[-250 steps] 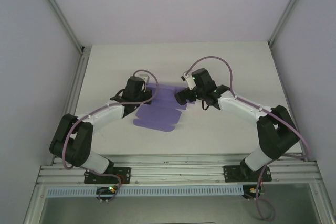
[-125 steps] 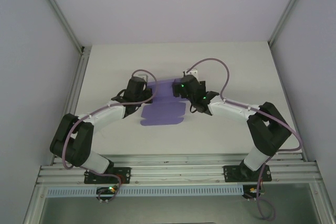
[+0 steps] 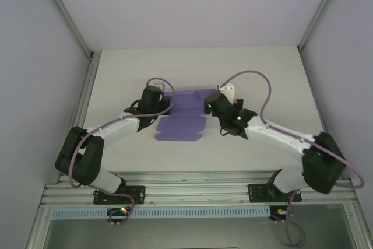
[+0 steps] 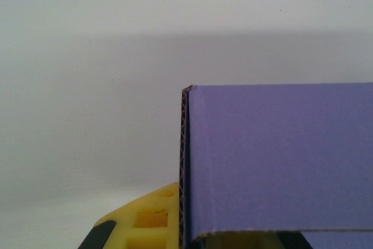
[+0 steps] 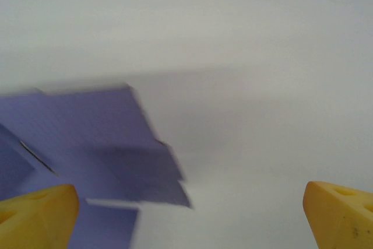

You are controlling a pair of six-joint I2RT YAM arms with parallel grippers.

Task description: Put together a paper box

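Note:
The paper box (image 3: 180, 125) is a purple die-cut card sheet lying mid-table, its rear panel (image 3: 187, 100) lifted. My left gripper (image 3: 165, 103) holds that sheet at its left rear edge. In the left wrist view the card (image 4: 280, 155) stands upright against one yellow finger (image 4: 145, 220), its corrugated edge facing me; the other finger is hidden behind it, and the gripper (image 4: 186, 234) is shut on it. My right gripper (image 3: 207, 100) hovers at the sheet's right rear corner. It stands wide open (image 5: 189, 220) with nothing between its fingers, the purple flaps (image 5: 87, 138) blurred to its left.
The white table (image 3: 262, 80) has bare room to the right of and behind the sheet. Metal frame rails (image 3: 87, 97) run along the left side and the near edge, and grey walls close in the sides.
The right gripper has drawn back to the right off the sheet's middle, and its elbow has swung outward. The sheet has squared up and shifted slightly. The left gripper has stayed put.

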